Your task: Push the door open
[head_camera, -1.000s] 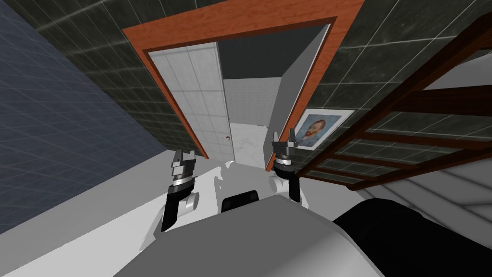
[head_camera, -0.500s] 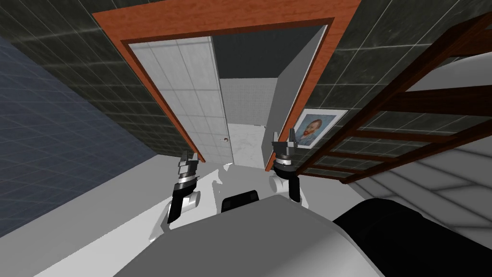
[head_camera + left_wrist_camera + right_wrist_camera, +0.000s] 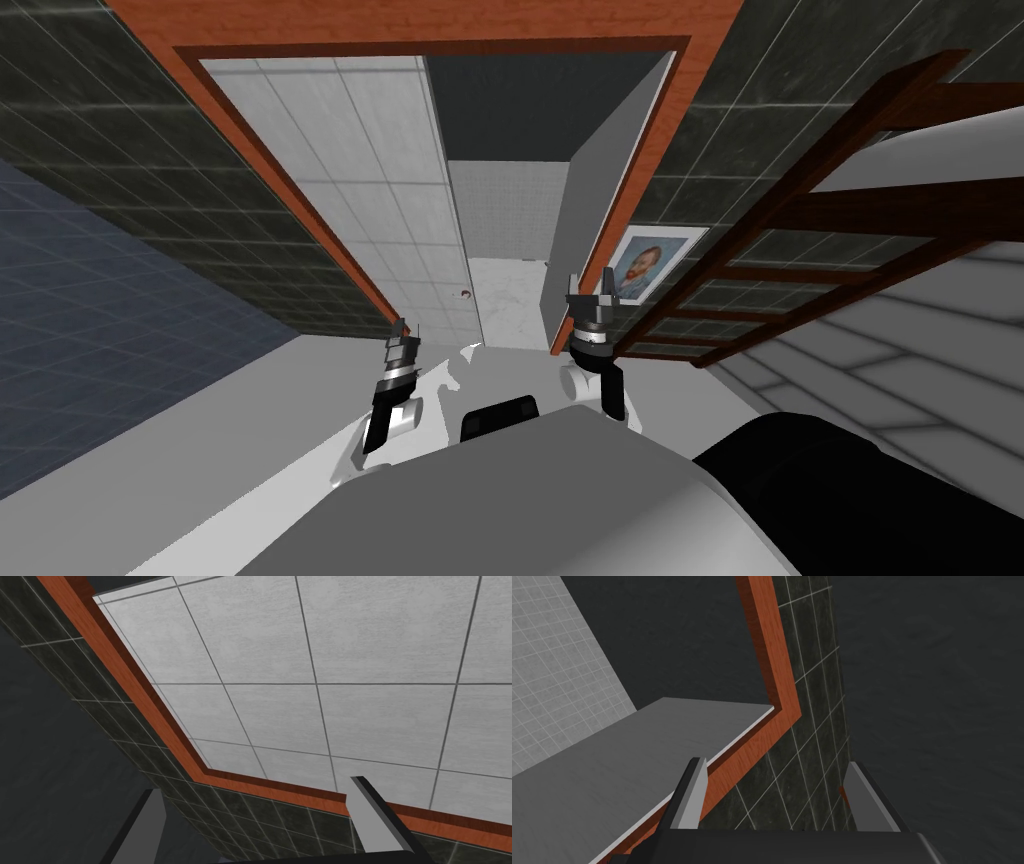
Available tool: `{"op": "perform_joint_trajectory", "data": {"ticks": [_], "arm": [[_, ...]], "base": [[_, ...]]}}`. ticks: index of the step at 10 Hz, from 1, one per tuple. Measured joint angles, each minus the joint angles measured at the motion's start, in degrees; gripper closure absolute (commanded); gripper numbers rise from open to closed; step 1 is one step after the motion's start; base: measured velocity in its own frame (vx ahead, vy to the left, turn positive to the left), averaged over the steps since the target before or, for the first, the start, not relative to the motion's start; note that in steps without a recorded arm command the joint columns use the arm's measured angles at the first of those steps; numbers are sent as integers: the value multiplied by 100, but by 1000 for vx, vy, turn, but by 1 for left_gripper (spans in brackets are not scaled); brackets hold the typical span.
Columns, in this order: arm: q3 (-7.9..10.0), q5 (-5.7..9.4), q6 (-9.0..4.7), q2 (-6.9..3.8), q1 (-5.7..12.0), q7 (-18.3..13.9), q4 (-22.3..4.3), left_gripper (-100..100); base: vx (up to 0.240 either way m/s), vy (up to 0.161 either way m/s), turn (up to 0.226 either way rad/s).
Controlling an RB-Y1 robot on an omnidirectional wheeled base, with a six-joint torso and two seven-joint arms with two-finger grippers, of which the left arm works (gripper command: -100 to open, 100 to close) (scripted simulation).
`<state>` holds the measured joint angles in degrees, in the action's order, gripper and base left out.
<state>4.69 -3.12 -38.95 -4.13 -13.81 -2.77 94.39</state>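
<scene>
A home interior is shown: dark tiled walls (image 3: 130, 150), a reddish wooden door frame (image 3: 450, 25), a framed portrait (image 3: 645, 264) hung beside it, and dark wooden rails (image 3: 880, 215) are seen.

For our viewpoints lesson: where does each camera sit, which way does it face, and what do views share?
Head view: on the head, steeply down and forward at the door frame, white tiled leaf and grey leaf; left gripper and right gripper show.
Left wrist view: on that hand, facing the white tiled leaf; open fingers show.
Right wrist view: on that hand, facing the grey leaf; open fingers show.
All share the door frame.
</scene>
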Motion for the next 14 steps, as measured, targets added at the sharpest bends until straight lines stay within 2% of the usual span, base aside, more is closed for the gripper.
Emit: {"op": "perform_joint_trajectory", "data": {"ticks": [3,5,10,12,14], "arm": [[58,26,-18,-34,168,2,-422,-100],[61,20,-70,3,248,35,-681,-100],[161,56,-173,17,662,94,-1711,-100],[168,59,-150,43,691,107,-1905,-100],[200,72,-191,52,811,119,-2215,-100]], "base": [[54,56,-99],[46,66,-111],[77,87,-149],[37,56,-78],[37,59,-99]]}}
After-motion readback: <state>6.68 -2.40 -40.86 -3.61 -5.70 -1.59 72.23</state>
